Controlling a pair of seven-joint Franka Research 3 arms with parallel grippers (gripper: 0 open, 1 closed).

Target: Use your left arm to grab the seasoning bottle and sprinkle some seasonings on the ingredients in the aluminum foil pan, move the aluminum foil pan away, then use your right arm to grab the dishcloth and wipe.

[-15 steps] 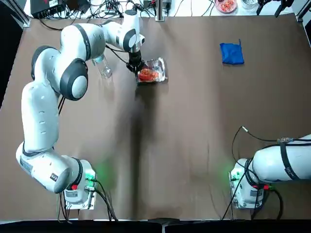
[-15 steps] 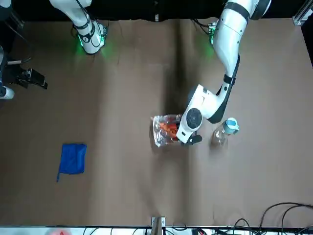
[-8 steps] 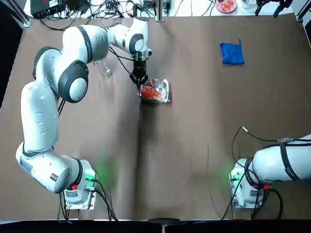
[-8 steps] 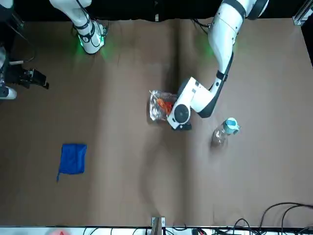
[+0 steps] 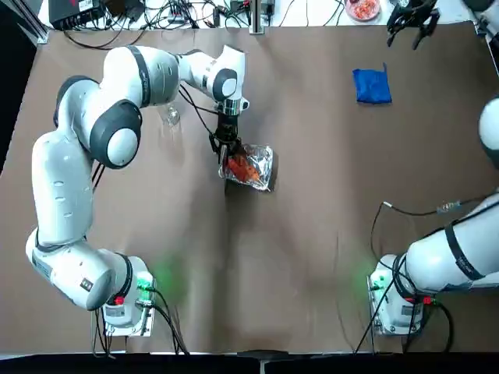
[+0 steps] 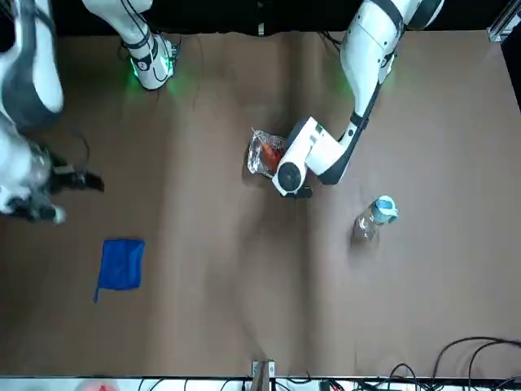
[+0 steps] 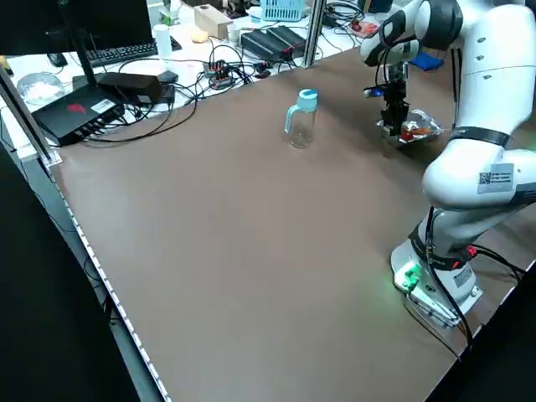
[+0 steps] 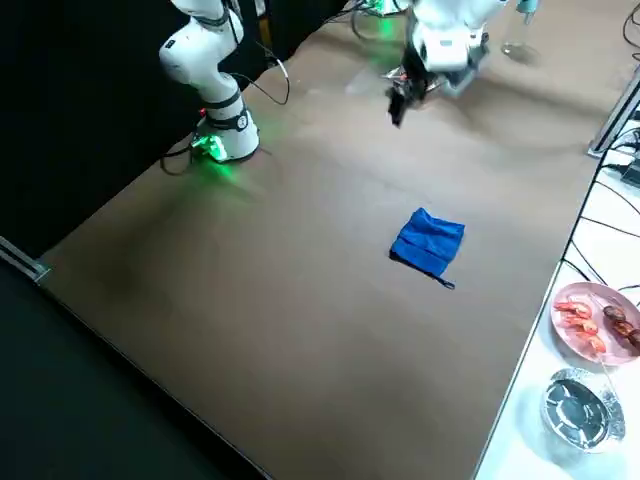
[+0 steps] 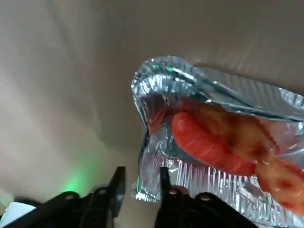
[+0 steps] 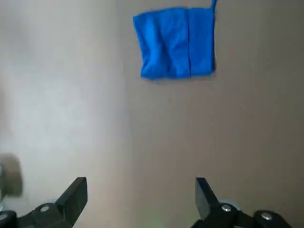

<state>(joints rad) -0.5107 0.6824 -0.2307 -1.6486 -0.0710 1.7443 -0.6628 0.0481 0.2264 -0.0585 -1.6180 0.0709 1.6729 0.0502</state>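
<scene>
Top view: I have the left gripper [image 5: 224,160] at the far-left end of the aluminum foil pan [image 5: 266,161], presumably where it was set down clear of the wiping area, and the right gripper [image 5: 402,44] beyond the dishcloth [image 5: 372,86], I judge to line up a grasp; front view: seasoning bottle [image 6: 368,226] upright, apart from the pan, left fingertips hidden by their wrist. Left side view: dishcloth partly hidden; right side view: pan mostly covered. Left wrist view: fingers apart astride the pan's wall, ingredients cut off; right wrist view: fingers spread wide, holding nothing, cloth loop cropped.
</scene>
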